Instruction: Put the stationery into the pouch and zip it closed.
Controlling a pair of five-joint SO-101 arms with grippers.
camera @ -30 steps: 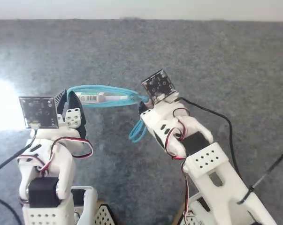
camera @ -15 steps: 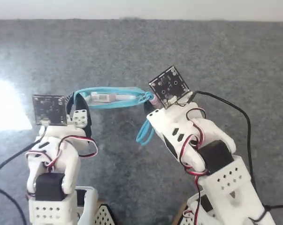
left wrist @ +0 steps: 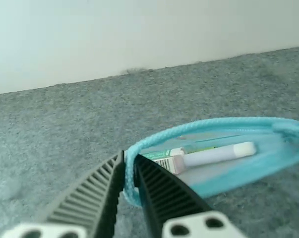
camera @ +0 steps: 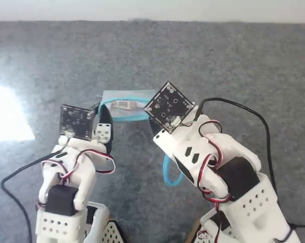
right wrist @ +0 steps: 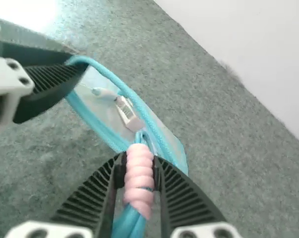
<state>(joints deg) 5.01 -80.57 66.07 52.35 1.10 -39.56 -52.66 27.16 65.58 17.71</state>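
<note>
The left tool (left wrist: 129,161) is pinched narrow on the left end of the pouch (left wrist: 223,171), its ribbed fingers clamped on the blue edging. Over the last second this arm has slid to the right across the table (camera: 233,66). The pouch is lifted off the table and hangs between the two tools, just beyond both wrist cameras. A white pen (left wrist: 209,154) with a printed label lies inside it, so the stationery seems to be loaded already.

A moment ago the pouch was a long, taut blue line. It now spans a much shorter gap and shows more of its clear face.

At its right end, the right tool (right wrist: 138,161) is closed on the pink zip pull (right wrist: 139,173), and this arm has drawn nearer and slightly left. The blue wrist loop (camera: 171,172) has swung nearer with it and dangles below that arm.

The narrowing gap fits the pull being run along the zip toward the left tool. The left wrist view shows the blue edging arching above the pen, so the mouth appears to gape and the zip looks unfinished. With less tension, the slider may snag.
</note>
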